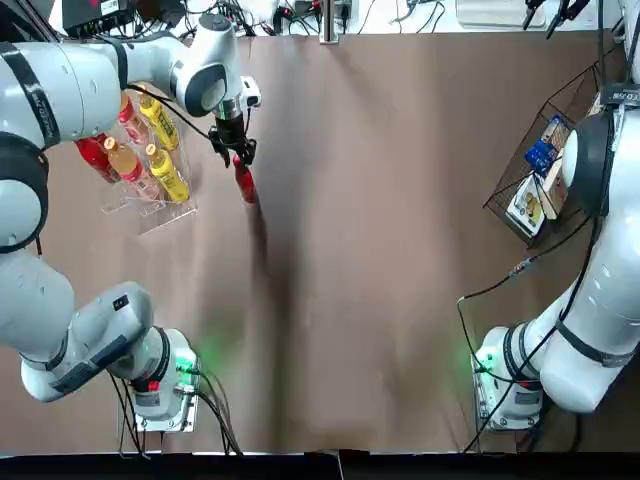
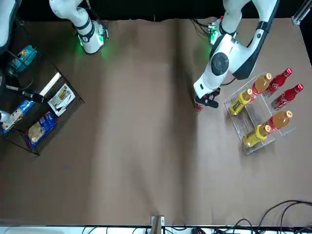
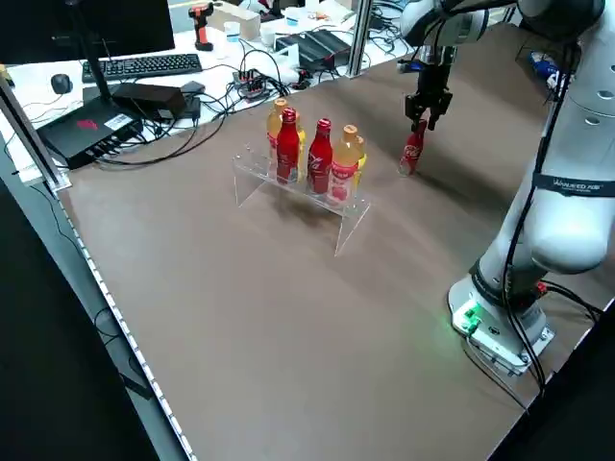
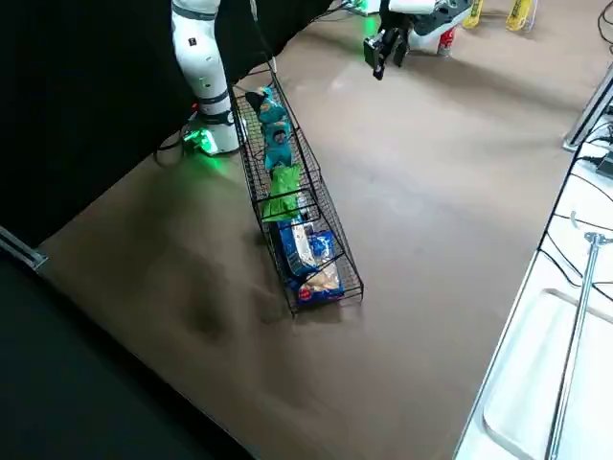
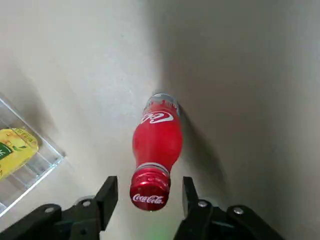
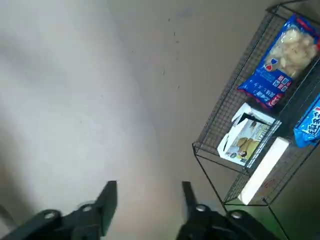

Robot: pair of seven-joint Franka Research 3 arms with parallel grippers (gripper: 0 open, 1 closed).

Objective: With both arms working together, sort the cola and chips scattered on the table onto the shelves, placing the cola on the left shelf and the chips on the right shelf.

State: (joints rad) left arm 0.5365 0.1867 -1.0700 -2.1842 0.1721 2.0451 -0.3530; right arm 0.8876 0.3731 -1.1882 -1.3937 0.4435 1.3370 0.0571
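The step in hand looks like picking up the last loose cola [image 5: 155,145], which stands upright on the desk [image 1: 400,250] just beside the left shelf [image 1: 150,205]. The left pincer [image 5: 147,192] sits over its red cap, with its fingers spread to either side and a small gap showing on each, so it is open and not yet gripping. Two other colas [image 2: 285,87] already stand in the left shelf among the amber and yellow bottles. The chips [image 4: 273,144] lie in the right shelf [image 4: 326,230] with the blue and white boxes, and no packets show on the desk. The right pincer [image 6: 147,197] hangs near that rack, fingers wide apart and holding nothing. Next, I judge, the left pincer must close on the neck below the cap, lift straight up so the bottle does not tip, then carry it over to a free slot in the clear stand.
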